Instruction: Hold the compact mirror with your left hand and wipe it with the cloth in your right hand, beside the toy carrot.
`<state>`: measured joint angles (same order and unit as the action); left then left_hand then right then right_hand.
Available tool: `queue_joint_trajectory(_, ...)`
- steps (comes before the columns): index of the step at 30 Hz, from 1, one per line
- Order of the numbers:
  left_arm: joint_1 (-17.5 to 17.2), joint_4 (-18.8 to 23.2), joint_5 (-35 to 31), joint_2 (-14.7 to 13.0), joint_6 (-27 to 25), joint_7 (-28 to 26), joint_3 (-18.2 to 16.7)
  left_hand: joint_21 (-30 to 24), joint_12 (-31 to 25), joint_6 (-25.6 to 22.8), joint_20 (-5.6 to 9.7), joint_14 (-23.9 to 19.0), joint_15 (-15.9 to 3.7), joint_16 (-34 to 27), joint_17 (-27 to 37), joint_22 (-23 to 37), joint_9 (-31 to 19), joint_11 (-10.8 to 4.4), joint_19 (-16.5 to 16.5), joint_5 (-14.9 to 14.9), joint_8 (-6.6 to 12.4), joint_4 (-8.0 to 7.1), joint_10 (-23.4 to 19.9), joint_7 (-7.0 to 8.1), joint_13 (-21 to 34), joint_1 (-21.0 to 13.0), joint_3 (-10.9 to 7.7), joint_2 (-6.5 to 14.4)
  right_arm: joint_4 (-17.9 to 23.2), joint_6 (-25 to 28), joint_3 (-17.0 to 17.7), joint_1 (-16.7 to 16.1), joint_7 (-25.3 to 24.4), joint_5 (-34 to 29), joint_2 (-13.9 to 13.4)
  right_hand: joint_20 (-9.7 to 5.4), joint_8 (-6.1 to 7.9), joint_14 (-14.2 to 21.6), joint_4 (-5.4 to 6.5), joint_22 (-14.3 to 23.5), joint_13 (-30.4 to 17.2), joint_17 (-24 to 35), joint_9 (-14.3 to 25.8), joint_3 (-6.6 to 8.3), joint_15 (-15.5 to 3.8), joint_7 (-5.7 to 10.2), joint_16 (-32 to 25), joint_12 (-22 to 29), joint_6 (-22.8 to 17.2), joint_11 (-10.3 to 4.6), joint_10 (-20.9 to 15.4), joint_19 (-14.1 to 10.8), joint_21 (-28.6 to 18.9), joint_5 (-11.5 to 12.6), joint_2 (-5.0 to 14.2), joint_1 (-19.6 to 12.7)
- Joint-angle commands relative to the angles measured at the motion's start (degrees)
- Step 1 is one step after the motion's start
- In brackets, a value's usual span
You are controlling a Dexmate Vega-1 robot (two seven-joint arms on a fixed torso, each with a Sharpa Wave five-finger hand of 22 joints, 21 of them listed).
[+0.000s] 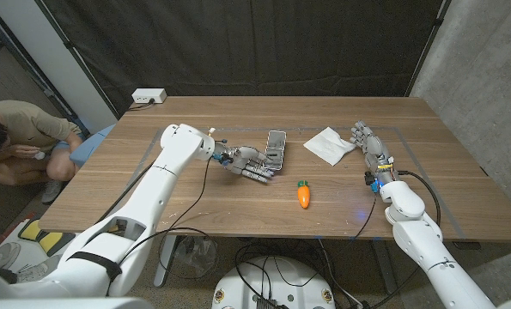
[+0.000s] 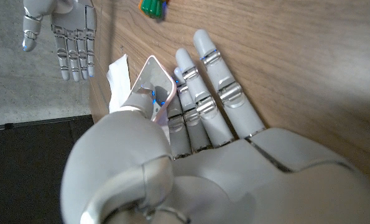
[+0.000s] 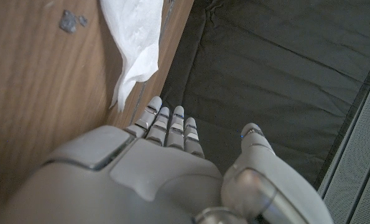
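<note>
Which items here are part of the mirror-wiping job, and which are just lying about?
Job:
mirror, at the left hand
cloth, on the table by the right hand
carrot, marks the spot

Lying about:
white box at the table's far corner
person beside the table

Robot test bay or lab, not a lived-in room: a bare wooden table stands against black curtain backdrops hung behind it, with a grey concrete wall at the right. A white power strip sits on the table's far corner, and loose black cables trail below the near edge. A person crouches on the floor to the left beside the curtain, amid odds and ends of gear.
</note>
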<state>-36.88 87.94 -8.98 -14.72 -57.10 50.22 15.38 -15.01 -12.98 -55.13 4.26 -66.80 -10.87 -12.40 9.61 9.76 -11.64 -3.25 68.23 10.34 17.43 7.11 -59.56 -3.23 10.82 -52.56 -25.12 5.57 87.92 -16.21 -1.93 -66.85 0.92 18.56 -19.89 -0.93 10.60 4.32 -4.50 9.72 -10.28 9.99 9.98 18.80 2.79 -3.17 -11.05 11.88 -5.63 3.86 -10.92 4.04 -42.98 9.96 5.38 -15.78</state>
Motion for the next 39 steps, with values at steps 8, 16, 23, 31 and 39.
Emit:
queue_joint_trajectory(8,-6.02,9.83,-4.23,1.98,-0.99,-9.97,-0.65,-1.19,-0.84,-7.20,1.84,-9.12,-1.07,-0.29,0.86,0.66,-2.06,-2.45,5.69,-0.29,2.42,0.49,-9.40,1.33,0.58,-2.39,-4.17,1.13,0.31,0.65,-0.07,0.07,0.11,-0.34,-0.41,-0.10,0.22,0.62,0.09,0.31,-0.21,0.19,0.34,-0.21,-0.04,-0.07,0.06,0.25,-0.64,-0.11,-0.59,-0.44,0.64,0.25,0.35,-0.20)
queue_joint_trajectory(16,-8.45,10.76,-2.77,2.77,4.48,-11.01,-2.66,-0.76,-0.90,-8.33,3.02,-10.48,-1.59,-1.04,2.03,0.94,-3.37,-2.46,4.41,0.26,3.85,0.39,-9.68,1.94,1.88,-2.84,-5.03,1.21,0.80,1.20,-0.19,0.25,0.22,-0.34,-0.56,-0.13,0.24,0.63,0.02,0.31,-0.21,0.18,0.34,-0.31,0.00,-0.10,0.08,0.26,-0.76,-0.02,-0.65,-0.51,0.83,0.25,0.37,-0.23)
queue_joint_trajectory(23,-12.75,11.21,1.00,6.44,14.76,-14.57,-7.43,-1.12,-1.54,-8.22,5.39,-12.51,-2.05,-3.38,4.78,1.35,-5.69,-3.25,4.12,1.37,6.25,0.22,-10.42,3.04,4.11,-3.41,-5.31,0.95,0.61,1.40,-0.44,0.77,0.43,-0.44,-0.57,-0.13,0.25,0.63,-0.04,0.32,-0.21,0.17,0.34,-0.36,-0.07,-0.18,0.09,0.25,-0.83,-0.17,-0.66,-0.55,0.95,0.26,0.39,-0.28)
queue_joint_trajectory(31,-14.29,9.27,5.02,8.85,22.02,-15.79,-10.16,-1.68,-2.57,-7.65,6.44,-12.82,-2.22,-4.75,6.75,1.70,-7.69,-3.90,4.14,2.09,8.06,0.28,-11.15,3.18,6.24,-3.97,-5.28,0.43,0.12,1.60,-0.66,1.37,0.57,-0.58,-0.59,-0.13,0.25,0.61,-0.11,0.32,-0.21,0.17,0.34,-0.44,-0.07,-0.23,0.11,0.24,-0.86,-0.24,-0.68,-0.62,1.09,0.26,0.39,-0.31)
queue_joint_trajectory(39,-14.89,8.87,4.90,8.55,27.86,-17.61,-9.28,-2.22,-3.36,-7.18,6.67,-12.60,-2.16,-5.48,8.30,2.00,-9.57,-4.49,3.90,2.70,9.75,0.03,-11.10,3.43,8.25,-4.20,-5.21,0.08,-0.71,1.59,-0.90,2.09,0.56,-0.95,-0.59,-0.17,0.24,0.61,-0.16,0.32,-0.21,0.16,0.34,-0.52,-0.17,-0.30,0.13,0.23,-0.89,-0.24,-0.69,-0.71,1.22,0.26,0.38,-0.32)
